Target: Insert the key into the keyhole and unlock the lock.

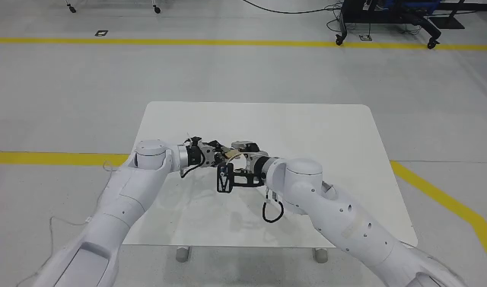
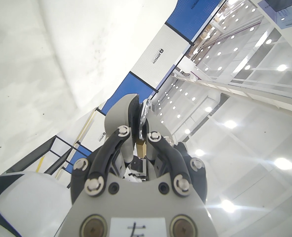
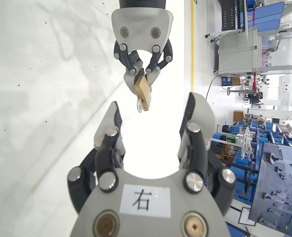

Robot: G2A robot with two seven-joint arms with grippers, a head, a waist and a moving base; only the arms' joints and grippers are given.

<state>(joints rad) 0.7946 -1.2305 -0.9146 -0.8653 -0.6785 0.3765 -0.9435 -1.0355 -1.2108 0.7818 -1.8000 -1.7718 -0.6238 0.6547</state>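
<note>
Right gripper (image 3: pixel 153 99) up front, jaws wide apart, just short of the padlock (image 3: pixel 143 92) — that's clamped in the left gripper (image 3: pixel 141 80). Key (image 3: pixel 139 106) looks seated at the padlock's end; next, pinch it squarely and turn.

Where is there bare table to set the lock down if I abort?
The table is bare across its far half, beyond both grippers, from edge to edge. It is crowded at mid-table near the front, where the left gripper holds the lock facing the open right gripper.
</note>
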